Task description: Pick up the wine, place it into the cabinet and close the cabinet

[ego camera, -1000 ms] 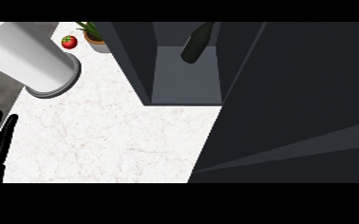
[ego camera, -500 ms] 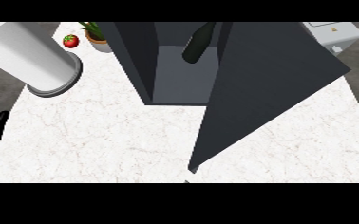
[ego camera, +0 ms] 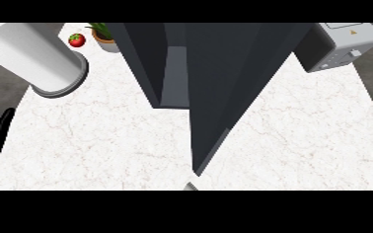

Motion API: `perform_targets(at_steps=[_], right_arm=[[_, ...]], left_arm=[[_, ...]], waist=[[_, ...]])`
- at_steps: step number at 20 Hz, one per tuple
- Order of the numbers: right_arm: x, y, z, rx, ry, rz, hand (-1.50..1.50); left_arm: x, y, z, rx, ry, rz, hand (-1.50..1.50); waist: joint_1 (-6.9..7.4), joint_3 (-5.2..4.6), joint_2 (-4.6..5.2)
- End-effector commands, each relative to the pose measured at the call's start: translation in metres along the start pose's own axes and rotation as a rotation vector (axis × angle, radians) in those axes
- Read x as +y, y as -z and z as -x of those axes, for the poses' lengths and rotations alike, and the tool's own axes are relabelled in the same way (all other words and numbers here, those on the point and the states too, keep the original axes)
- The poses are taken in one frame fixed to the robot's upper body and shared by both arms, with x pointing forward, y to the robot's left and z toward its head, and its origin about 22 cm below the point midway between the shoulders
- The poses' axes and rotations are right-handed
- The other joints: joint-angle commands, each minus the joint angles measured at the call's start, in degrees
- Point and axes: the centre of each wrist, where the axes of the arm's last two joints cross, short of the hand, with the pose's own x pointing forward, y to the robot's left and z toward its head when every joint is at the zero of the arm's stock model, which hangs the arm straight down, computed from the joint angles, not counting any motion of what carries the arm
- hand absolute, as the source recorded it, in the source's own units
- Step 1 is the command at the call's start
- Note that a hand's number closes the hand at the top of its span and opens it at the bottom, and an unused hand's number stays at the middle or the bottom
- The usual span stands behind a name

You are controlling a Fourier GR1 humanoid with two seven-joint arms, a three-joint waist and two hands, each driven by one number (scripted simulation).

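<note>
Covering most of the cabinet point(ego camera: 146, 64), the door point(ego camera: 233, 79) is being seen ajar; the state of the left hand point(ego camera: 6, 126) cannot be told.

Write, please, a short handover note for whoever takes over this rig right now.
Left hand: only a black sliver at the view's left edge, away from the cabinet.
Right hand: not in view; a grey sliver by the door's lower tip may be its forearm.
Wine: inside the cabinet a moment ago, now hidden by the door.
Done: wine placed, door swung most of the way.
Left: push the door fully shut; a strip of the inside still shows.
</note>
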Motion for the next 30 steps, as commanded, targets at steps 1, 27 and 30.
perform_targets(at_steps=[1, 27, 30], right_arm=[[0.025, 0.053, -0.004, -0.048, 0.078, -0.024, 1.5], [-0.078, 0.254, -0.011, -0.037, -0.116, 0.175, 1.5], [-0.082, 0.249, 0.002, -0.033, -0.132, 0.182, 1.5]], left_arm=[[-0.001, 0.009, 0.002, 0.006, -0.002, 0.019, -1.5], [-0.002, 0.012, 0.017, -0.017, 0.0, -0.032, -1.5], [-0.005, 0.011, 0.0, 0.006, 0.01, -0.05, -1.5]], waist=[[0.46, 0.02, 0.43], [-0.49, 0.18, 0.39], [-0.66, 0.23, 0.11]])
